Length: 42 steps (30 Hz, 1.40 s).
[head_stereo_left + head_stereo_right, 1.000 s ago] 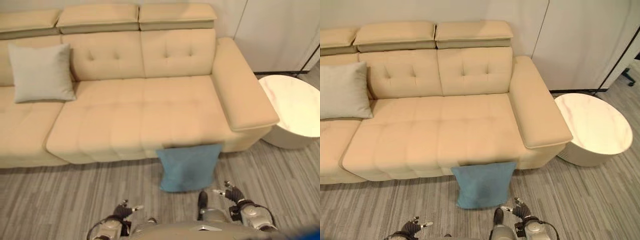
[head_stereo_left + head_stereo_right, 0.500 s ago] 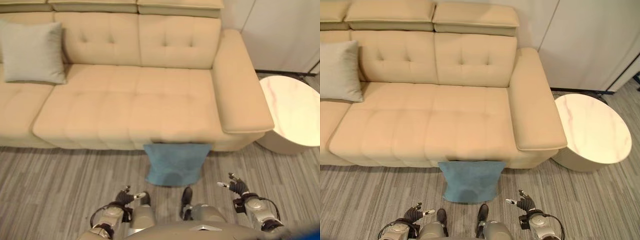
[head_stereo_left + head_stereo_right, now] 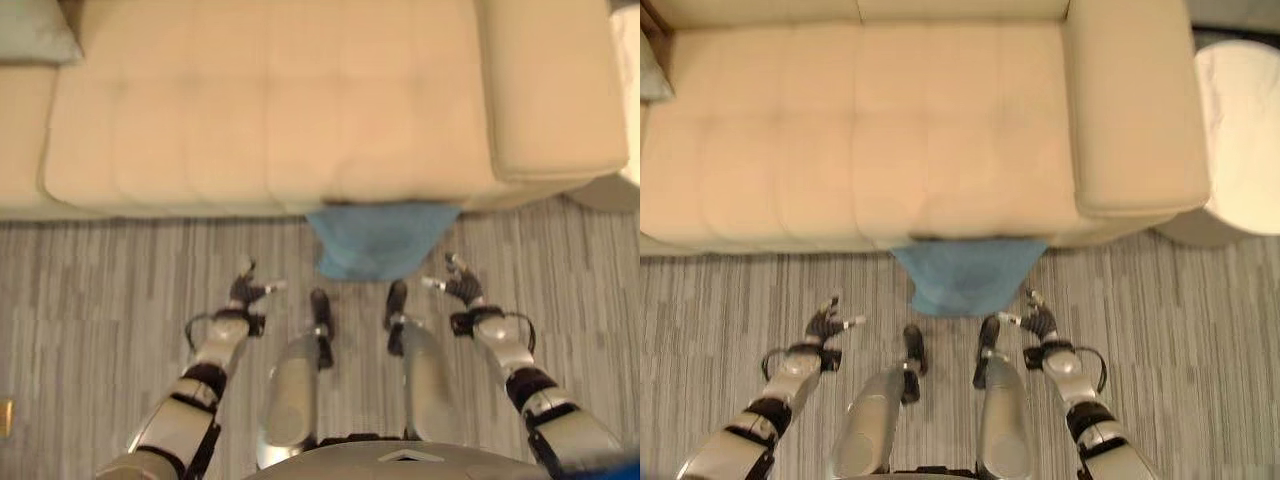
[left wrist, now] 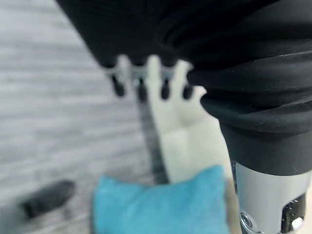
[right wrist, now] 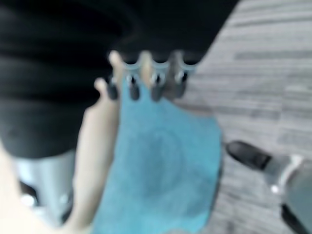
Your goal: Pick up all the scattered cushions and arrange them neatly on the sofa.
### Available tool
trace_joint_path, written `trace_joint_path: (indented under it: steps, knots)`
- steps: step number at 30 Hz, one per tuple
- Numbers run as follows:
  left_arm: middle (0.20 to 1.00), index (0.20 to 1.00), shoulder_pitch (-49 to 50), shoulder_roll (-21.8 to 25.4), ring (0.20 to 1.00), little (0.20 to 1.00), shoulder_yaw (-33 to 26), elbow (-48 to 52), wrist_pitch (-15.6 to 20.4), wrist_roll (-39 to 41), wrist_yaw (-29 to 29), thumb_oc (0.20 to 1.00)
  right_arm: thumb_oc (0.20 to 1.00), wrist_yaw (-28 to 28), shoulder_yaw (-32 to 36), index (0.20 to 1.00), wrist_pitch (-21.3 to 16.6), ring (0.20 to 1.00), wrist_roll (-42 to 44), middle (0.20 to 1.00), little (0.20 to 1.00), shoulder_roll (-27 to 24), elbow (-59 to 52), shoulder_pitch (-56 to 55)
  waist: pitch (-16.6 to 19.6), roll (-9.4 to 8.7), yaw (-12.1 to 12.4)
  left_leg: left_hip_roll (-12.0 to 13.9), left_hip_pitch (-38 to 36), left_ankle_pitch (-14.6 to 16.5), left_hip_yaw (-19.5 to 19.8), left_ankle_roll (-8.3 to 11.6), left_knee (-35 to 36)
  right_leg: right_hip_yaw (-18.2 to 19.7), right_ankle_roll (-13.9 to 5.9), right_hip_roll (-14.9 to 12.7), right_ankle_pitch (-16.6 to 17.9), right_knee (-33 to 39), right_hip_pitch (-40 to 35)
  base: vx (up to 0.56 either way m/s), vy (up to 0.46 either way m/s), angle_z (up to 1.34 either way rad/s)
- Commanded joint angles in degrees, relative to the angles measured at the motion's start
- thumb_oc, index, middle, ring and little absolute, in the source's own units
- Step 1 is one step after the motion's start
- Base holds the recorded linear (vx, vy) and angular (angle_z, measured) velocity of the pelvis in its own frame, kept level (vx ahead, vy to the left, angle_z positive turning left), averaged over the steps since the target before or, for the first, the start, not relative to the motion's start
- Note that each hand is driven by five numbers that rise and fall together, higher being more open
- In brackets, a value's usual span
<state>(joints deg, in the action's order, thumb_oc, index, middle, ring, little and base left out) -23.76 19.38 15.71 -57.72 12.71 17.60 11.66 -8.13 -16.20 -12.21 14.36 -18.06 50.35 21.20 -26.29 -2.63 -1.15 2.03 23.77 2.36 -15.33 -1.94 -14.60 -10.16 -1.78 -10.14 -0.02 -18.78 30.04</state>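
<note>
1. The blue cushion [image 3: 381, 240] leans on the grey striped floor [image 3: 100, 290] against the front of the cream sofa [image 3: 270, 100], its top edge tucked just under the seat's lip; it is off the seat, so it looks like one of the scattered cushions waiting to be lifted
2. The left hand [image 3: 246, 294] hovers over the floor to the cushion's left, clear of it, fingers straight and released with nothing in them; the left wrist view shows the dark tips in a loose row past the cover
3. The right hand [image 3: 458, 285] hovers to the cushion's right, near its lower corner but not touching, fingers likewise relaxed and holding nothing
4. With one hand either side, the pose reads as a setup for a two-handed squeeze on the cushion's flanks, which suits something soft and wide
5. A grey cushion [image 3: 35, 30] sits on the seat at the far left, apparently already in place
6. A pale round table [image 3: 1240, 140] stands beside the sofa's right armrest, well clear of the reach
</note>
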Motion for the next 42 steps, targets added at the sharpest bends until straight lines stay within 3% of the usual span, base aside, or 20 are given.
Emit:
trace_joint_path:
  steps: [1,5,12,23,34,42]
  knots:
    - [1.000,1.000,2.8,-0.9,1.000,1.000,0.4,1.0,2.9,4.4,2.9,1.000,1.000,-3.6,-1.3,1.000,-2.2,1.000,1.9,1.000,1.000,-2.6,-2.8,-3.1,6.0,0.33,-0.6,3.3,2.7,0.4,2.7,5.35,-3.0,2.2,-5.74,-0.9,0.0,-1.6,-0.3,-0.03,-0.016,-0.05]
    - [1.000,1.000,-1.3,0.3,1.000,1.000,1.0,5.6,3.6,5.5,5.1,1.000,1.000,-6.7,0.0,1.000,-3.0,1.000,3.7,1.000,1.000,-4.7,-6.1,1.4,4.0,0.24,-1.4,4.9,11.7,0.2,2.9,5.43,-7.1,3.2,-5.61,-0.7,1.1,-3.9,8.7,-0.12,-0.026,-0.09]
    - [1.000,1.000,-7.7,2.9,1.000,1.000,1.3,12.6,4.6,6.2,8.0,1.000,1.000,-10.3,3.1,1.000,-5.0,1.000,7.2,1.000,1.000,-9.4,-8.3,8.5,1.2,1.76,-2.4,7.2,27.8,0.7,4.8,5.10,-15.1,4.7,-5.12,-0.7,0.7,-10.3,23.8,-0.08,-0.019,-0.05]
    - [1.000,1.000,-15.2,5.8,1.000,1.000,1.2,13.2,4.1,7.4,10.4,1.000,1.000,-11.5,4.2,1.000,-5.6,1.000,9.7,1.000,1.000,-14.1,-7.4,15.3,1.9,3.63,-2.6,8.1,46.8,2.2,6.5,4.95,-25.7,6.5,-3.98,-0.7,-1.3,-22.0,43.3,-0.01,-0.015,-0.02]
    - [1.000,1.000,-26.1,9.7,1.000,1.000,5.0,13.0,4.1,10.4,10.7,1.000,1.000,-10.4,0.7,1.000,-5.1,1.000,12.4,1.000,1.000,-16.9,-4.0,23.4,1.7,3.88,-3.3,7.9,57.0,2.4,6.9,4.39,-30.5,7.8,-4.02,-0.4,-1.5,-26.9,53.8,0.01,-0.004,-0.01]
    - [1.000,1.000,-35.3,8.9,1.000,1.000,10.3,15.3,4.5,12.3,10.8,1.000,1.000,-9.0,-2.8,1.000,-4.1,1.000,14.8,1.000,1.000,-18.9,1.4,29.5,2.0,4.34,-3.1,7.3,61.5,2.2,7.6,3.93,-31.8,8.0,-4.15,-0.4,-1.8,-28.9,58.1,0.01,-0.009,0.01]
